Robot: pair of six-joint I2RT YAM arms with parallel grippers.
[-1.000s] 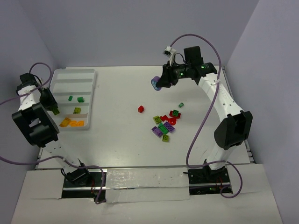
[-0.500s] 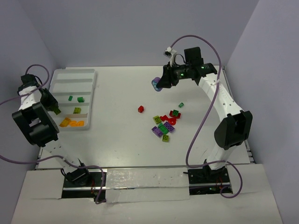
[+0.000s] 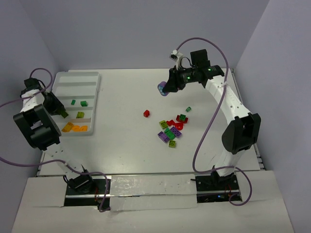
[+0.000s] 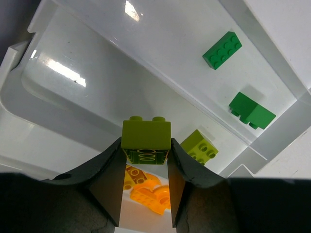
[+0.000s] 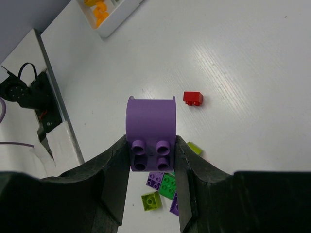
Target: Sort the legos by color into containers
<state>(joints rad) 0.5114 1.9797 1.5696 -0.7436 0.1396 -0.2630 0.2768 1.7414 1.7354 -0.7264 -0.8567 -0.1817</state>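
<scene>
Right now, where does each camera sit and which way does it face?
Top: above and behind the bases, looking down on the table; left arm and right arm show.
Left wrist: over the tray, facing down; left gripper clamps a lime brick.
Right wrist: above the table, facing down; right gripper clamps a purple brick.
Shared: top and right wrist both show the red brick.

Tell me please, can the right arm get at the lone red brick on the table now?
Probably not yet. The red brick lies alone, so the way looks free, but the right gripper is shut on a purple brick and must release it first.
</scene>
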